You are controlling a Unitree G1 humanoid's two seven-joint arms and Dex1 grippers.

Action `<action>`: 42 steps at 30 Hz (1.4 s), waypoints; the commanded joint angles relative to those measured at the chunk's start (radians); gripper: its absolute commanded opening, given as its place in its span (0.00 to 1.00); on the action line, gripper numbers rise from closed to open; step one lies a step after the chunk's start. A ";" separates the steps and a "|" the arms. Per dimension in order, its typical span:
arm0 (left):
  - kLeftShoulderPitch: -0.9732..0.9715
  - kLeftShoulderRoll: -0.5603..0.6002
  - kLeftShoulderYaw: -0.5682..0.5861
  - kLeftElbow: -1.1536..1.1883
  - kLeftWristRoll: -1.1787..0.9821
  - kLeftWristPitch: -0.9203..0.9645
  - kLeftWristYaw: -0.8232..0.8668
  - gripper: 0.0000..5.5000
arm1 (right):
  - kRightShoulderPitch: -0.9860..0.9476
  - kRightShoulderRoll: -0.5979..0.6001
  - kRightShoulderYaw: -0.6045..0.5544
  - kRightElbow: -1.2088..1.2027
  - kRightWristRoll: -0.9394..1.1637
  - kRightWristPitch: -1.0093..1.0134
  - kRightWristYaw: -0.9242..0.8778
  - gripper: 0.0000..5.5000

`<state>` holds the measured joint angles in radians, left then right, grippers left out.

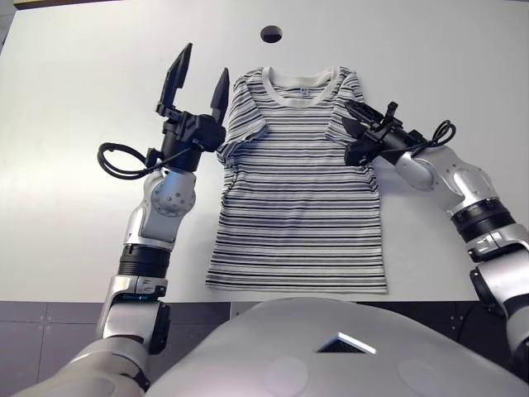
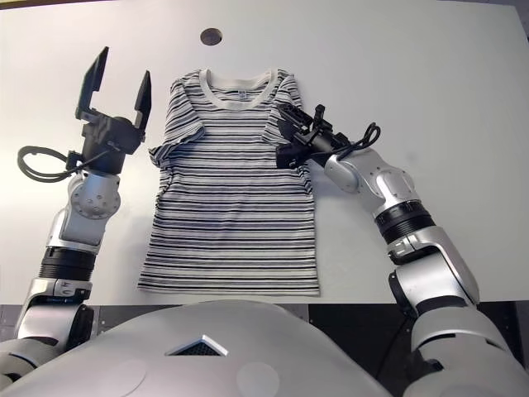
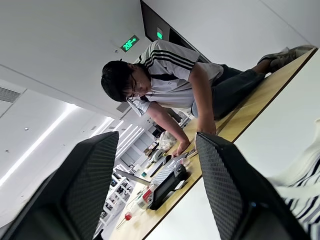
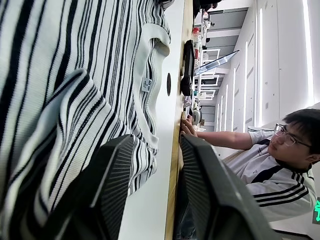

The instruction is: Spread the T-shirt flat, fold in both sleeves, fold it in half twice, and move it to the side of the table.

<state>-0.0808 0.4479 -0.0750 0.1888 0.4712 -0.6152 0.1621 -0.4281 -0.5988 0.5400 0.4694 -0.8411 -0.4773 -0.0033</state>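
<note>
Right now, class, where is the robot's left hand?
In the left eye view, the left hand is open beside the black-and-white striped T-shirt's left sleeve.

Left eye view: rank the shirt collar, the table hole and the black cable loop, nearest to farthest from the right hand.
1. shirt collar, just left of the right hand
2. table hole, beyond the collar
3. black cable loop, by the left arm
</note>
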 commanded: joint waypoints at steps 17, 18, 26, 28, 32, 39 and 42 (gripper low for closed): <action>0.681 0.618 0.103 -0.198 -0.052 -0.122 -0.638 0.52 | 0.802 -0.546 -0.301 -0.587 0.311 -0.177 0.504 0.55; 0.659 0.621 0.063 -0.217 -0.070 -0.124 -0.681 0.52 | 0.814 -0.538 -0.247 -0.587 0.295 -0.207 0.540 0.55; 0.650 0.723 -0.035 -0.321 -0.200 -0.132 -0.887 0.52 | 0.753 -0.572 -0.134 -0.717 0.337 -0.242 0.712 0.55; 0.651 0.740 -0.064 -0.349 -0.224 -0.134 -0.926 0.52 | 0.736 -0.593 -0.125 -0.767 0.372 -0.242 0.766 0.55; 0.635 0.752 -0.101 -0.363 -0.240 -0.142 -0.973 0.52 | 0.698 -0.591 -0.110 -0.779 0.389 -0.244 0.835 0.55; 0.561 0.698 -0.166 -0.326 -0.229 -0.163 -0.982 0.45 | 0.653 -0.556 -0.073 -0.741 0.376 -0.261 0.866 0.51; 0.555 0.697 -0.175 -0.306 -0.230 -0.176 -0.980 0.35 | 0.643 -0.557 -0.063 -0.728 0.383 -0.276 0.875 0.41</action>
<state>0.4684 1.1467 -0.2314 -0.1567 0.1944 -0.8099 -0.7989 0.2016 -1.1546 0.4388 -0.3128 -0.3874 -0.7708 0.8092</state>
